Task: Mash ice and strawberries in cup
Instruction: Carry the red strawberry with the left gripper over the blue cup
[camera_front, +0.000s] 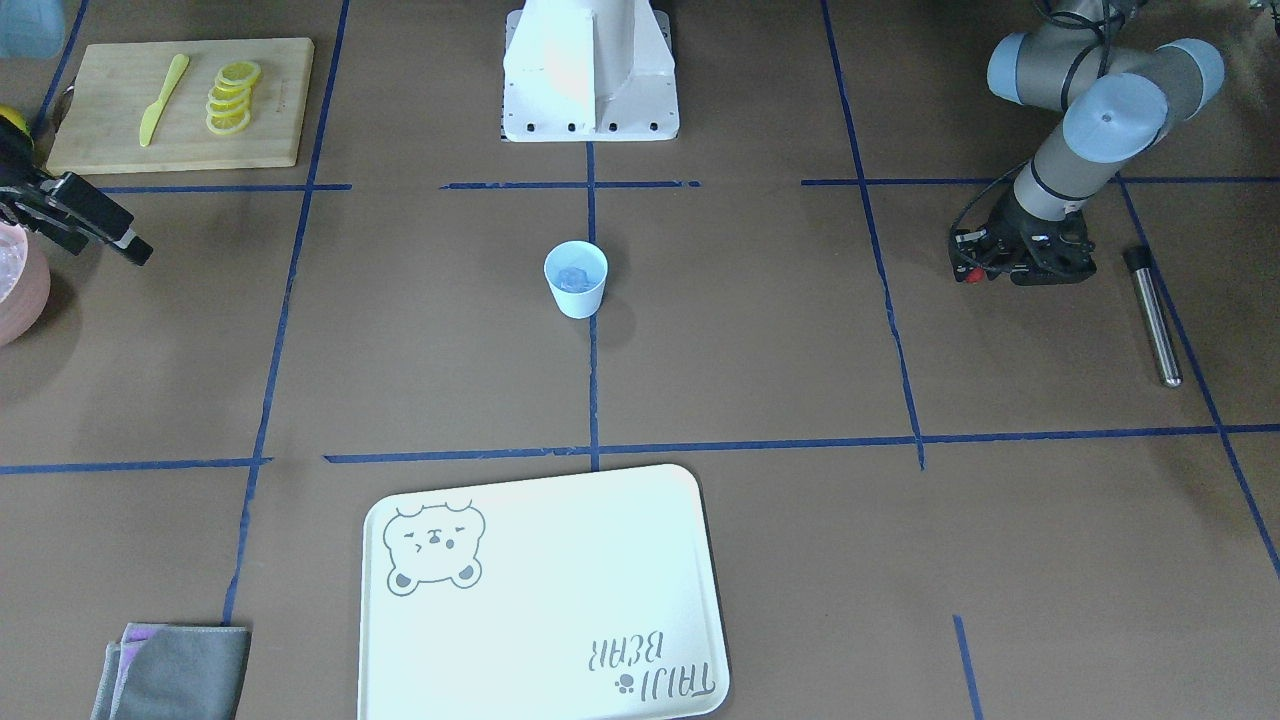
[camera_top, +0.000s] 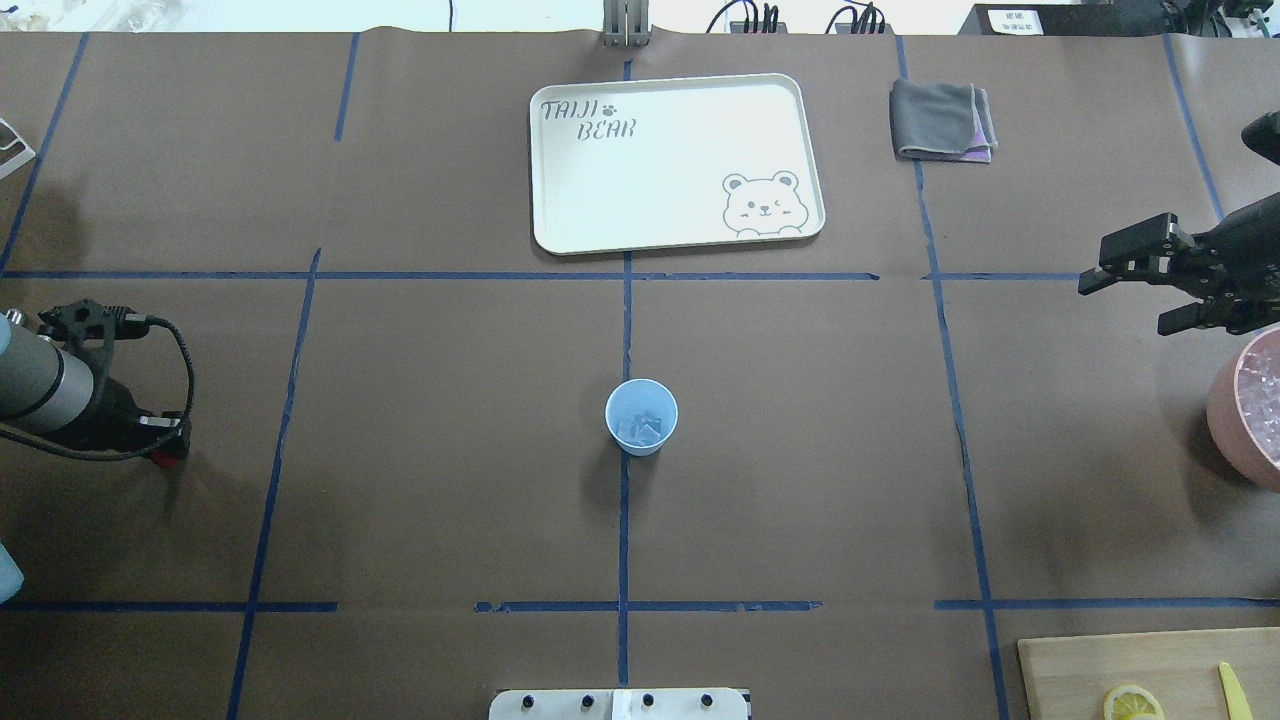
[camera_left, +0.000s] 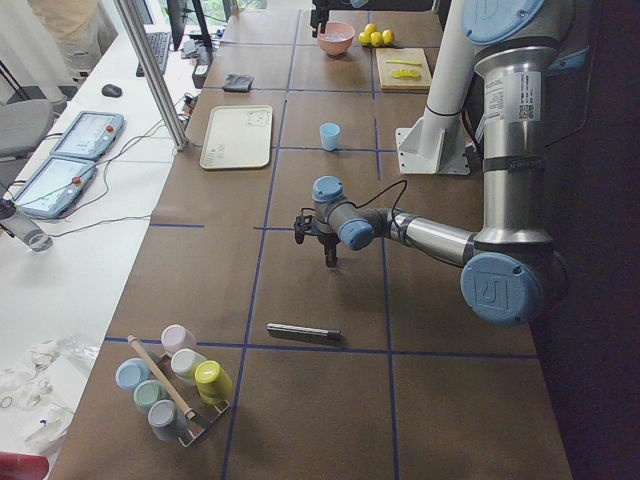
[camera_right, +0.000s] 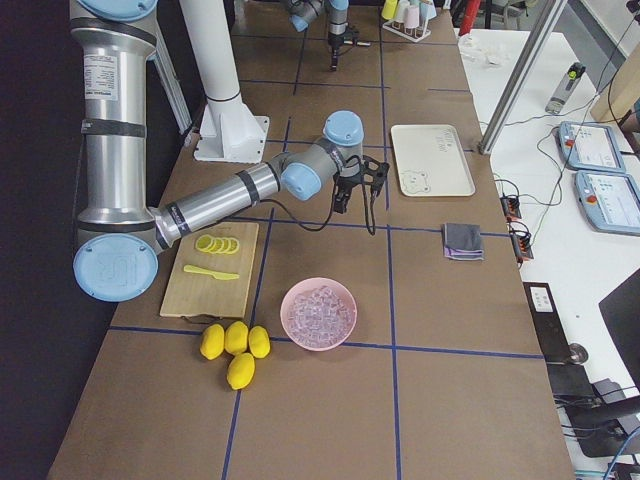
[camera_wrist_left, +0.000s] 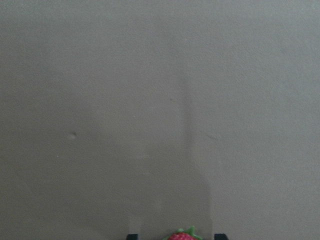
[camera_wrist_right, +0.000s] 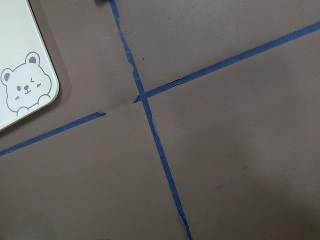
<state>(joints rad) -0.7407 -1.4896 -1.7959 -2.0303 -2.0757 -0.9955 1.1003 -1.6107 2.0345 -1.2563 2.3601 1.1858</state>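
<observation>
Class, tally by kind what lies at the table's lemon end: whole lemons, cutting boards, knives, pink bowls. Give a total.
Whole lemons: 4
Cutting board: 1
Yellow knife: 1
Pink bowl: 1
Total: 7

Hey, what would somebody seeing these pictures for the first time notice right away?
Probably the pale blue cup standing alone in the middle of the table, with ice inside it. Next comes the big white tray with a cartoon bear, on the far side from the robot. Off to the robot's left, the left gripper is closing around a small red strawberry on the table.
</observation>
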